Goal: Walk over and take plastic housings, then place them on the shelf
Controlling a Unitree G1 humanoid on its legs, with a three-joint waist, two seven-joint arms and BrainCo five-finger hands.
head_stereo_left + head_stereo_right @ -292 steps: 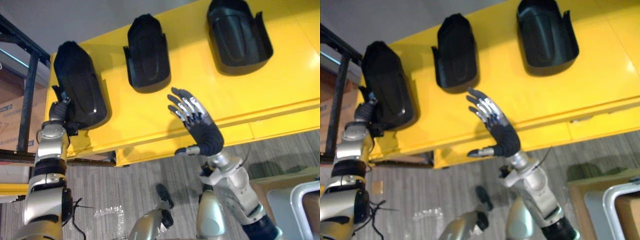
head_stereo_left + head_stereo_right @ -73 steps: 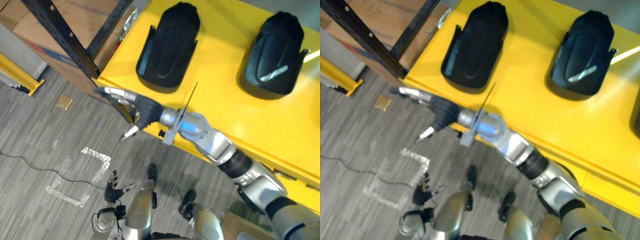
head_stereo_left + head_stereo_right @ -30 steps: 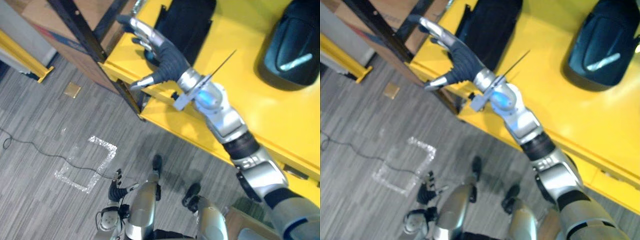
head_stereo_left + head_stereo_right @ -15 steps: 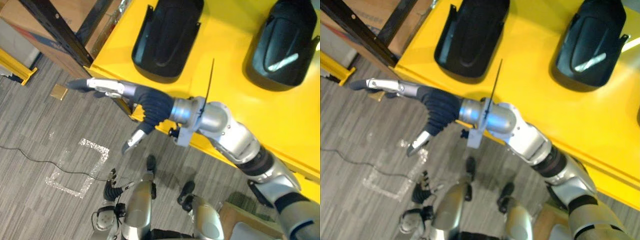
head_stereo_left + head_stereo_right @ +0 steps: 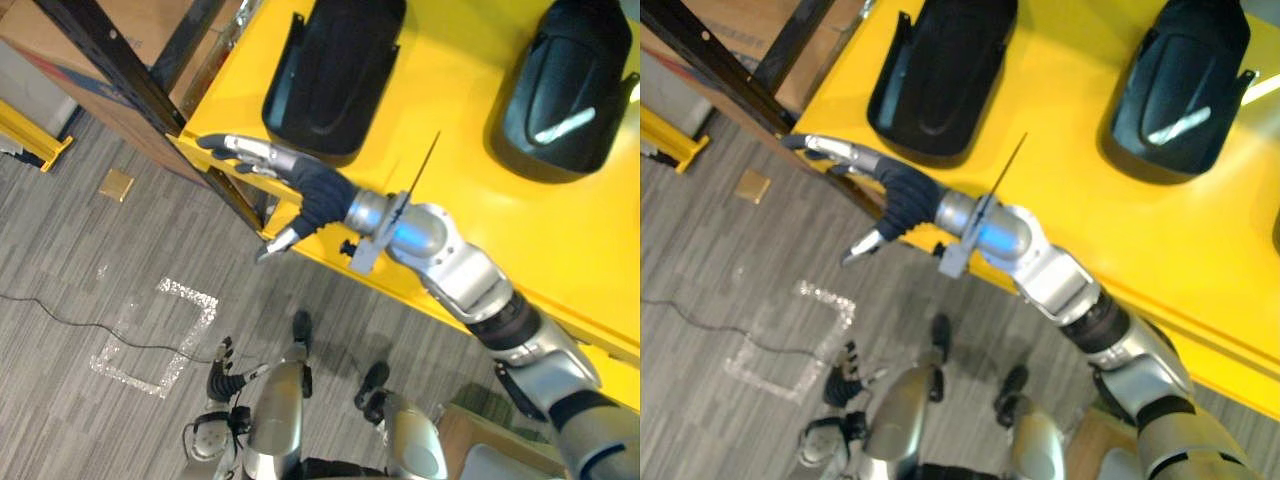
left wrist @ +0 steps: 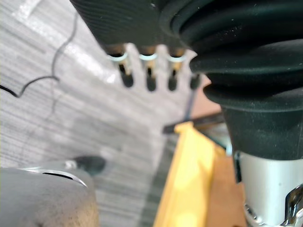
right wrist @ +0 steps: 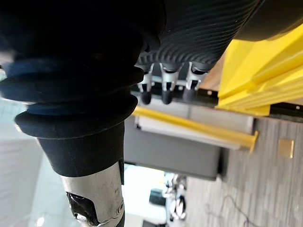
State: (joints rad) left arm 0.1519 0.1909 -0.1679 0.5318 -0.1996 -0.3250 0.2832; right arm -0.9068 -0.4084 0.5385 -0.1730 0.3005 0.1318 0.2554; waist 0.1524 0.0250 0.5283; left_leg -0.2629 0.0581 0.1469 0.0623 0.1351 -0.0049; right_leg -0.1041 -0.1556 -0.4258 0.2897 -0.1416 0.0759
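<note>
3 housings on the yellow bench, none gripped. Near housing lies just past the right hand's knuckles. Far housing is well off, out beyond the forearm.

Right hand: fingers straight, thumb splayed, empty. It hovers at the bench corner with its fingertips out over the floor, close to the black rack. Contact with the bench edge: can't tell.

Left hand: hangs low, far below the right, fingers relaxed, empty.

Step, my read: reach-to-grasp on the near housing, nothing lifted yet, so 0 of 3 moved.

Next move needs the right hand swung in over the near housing, then fingers curled round a side wall or rim. The shell looks smooth and curved, so a 1-hand pinch may slip. Bringing the left hand up for support looks safer. Drop-off is probably the rack beside the fingertips, but that's a guess.

Count: 3 housings, 1 bench, 1 rack, 1 taped square on the floor under the right hand.
</note>
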